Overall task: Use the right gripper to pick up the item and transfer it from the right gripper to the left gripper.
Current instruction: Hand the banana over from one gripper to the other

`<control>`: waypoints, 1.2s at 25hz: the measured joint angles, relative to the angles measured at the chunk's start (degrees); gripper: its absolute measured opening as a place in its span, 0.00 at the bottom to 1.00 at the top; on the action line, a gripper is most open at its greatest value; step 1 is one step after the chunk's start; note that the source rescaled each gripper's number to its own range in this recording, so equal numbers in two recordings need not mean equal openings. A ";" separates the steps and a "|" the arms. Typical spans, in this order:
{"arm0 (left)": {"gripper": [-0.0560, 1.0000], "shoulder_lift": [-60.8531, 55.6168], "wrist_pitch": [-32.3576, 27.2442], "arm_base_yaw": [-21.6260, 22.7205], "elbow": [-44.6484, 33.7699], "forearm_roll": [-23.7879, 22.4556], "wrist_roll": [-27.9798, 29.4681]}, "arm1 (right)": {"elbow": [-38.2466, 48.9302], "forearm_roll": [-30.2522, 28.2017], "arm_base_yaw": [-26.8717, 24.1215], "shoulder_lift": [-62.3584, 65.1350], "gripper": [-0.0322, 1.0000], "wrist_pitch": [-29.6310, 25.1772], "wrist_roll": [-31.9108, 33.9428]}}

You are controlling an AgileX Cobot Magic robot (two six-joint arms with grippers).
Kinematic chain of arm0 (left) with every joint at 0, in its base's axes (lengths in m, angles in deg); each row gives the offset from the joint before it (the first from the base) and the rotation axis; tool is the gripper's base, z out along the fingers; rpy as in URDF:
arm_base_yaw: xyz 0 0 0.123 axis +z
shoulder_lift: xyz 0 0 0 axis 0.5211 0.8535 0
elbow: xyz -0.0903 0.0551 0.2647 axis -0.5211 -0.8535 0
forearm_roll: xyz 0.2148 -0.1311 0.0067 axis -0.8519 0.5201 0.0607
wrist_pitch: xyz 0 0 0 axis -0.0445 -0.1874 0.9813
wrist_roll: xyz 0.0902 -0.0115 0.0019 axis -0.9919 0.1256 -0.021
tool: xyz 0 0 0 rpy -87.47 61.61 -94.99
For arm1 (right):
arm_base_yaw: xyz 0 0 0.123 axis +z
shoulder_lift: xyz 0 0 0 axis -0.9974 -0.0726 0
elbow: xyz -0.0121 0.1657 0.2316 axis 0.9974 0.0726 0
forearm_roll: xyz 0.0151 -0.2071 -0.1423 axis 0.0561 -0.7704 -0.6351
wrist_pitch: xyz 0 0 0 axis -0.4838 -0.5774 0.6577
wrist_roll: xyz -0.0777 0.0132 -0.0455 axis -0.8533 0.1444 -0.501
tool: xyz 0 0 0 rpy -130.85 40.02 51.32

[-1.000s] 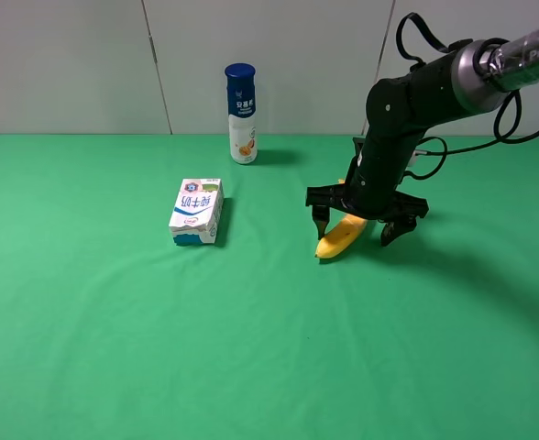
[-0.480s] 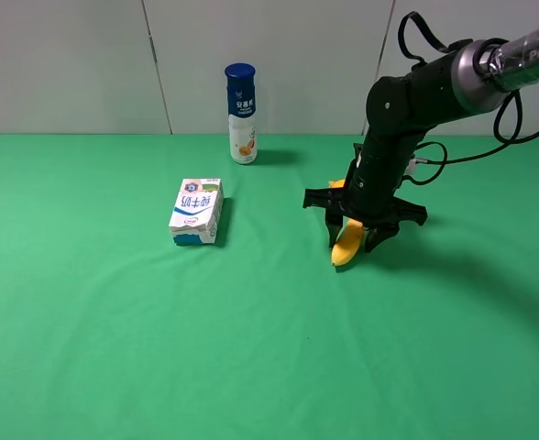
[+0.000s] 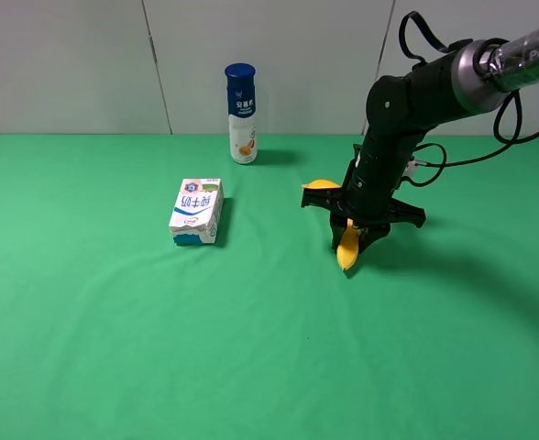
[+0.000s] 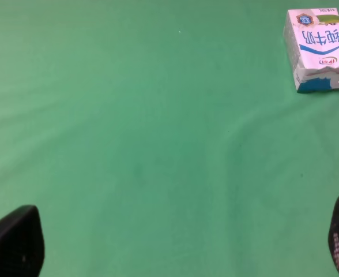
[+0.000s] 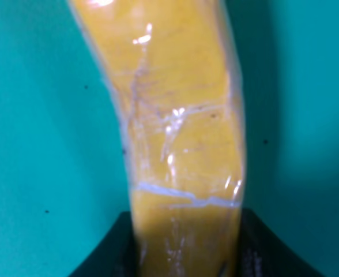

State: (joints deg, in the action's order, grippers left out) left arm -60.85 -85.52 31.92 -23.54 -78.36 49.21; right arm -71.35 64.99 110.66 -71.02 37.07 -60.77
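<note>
Shut now where a second ago they stood wide, the jaws of the black cabled right gripper (image 3: 348, 240) grip the curved yellow banana (image 3: 347, 258) mid-length toward the green surface's (image 3: 159, 321) far right corner, ready for lifting, while the black left gripper (image 4: 178, 242) holds its jaws open, idle.

Green table under a pale wall.
A green-covered table (image 3: 114, 348) filled the lower two thirds of the frame, its cloth softly creased and evenly lit. Across the top ran a grey-white panelled wall (image 3: 68, 64), split by thin dark seams (image 3: 156, 64) slanting down from the upper edge to the table's far side.
</note>
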 joint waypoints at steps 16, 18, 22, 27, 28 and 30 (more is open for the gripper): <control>0.98 0.00 0.00 0.00 0.00 -0.04 0.00 | 0.00 -0.89 0.00 9.73 0.03 -7.53 -7.50; 0.98 0.00 0.00 0.00 0.00 -0.04 0.00 | 0.00 -0.89 0.00 11.94 0.03 -9.56 -10.63; 0.98 0.00 0.00 0.00 0.00 -0.04 0.00 | 0.00 -0.89 0.00 15.40 0.03 -15.10 -17.51; 0.98 0.00 0.00 0.00 0.00 -0.04 0.00 | 0.00 -0.57 0.00 18.00 0.03 -20.90 -28.67; 0.98 0.00 0.00 0.00 0.00 -0.04 0.00 | 0.00 -0.11 0.00 18.41 0.03 -21.34 -29.70; 0.98 0.00 0.00 0.00 0.00 -0.04 0.00 | 0.00 0.94 0.07 18.85 0.03 -22.12 -31.63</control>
State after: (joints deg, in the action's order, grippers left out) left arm -60.85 -85.52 31.92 -23.54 -78.40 49.21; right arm -71.35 65.93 110.73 -52.17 14.95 -92.40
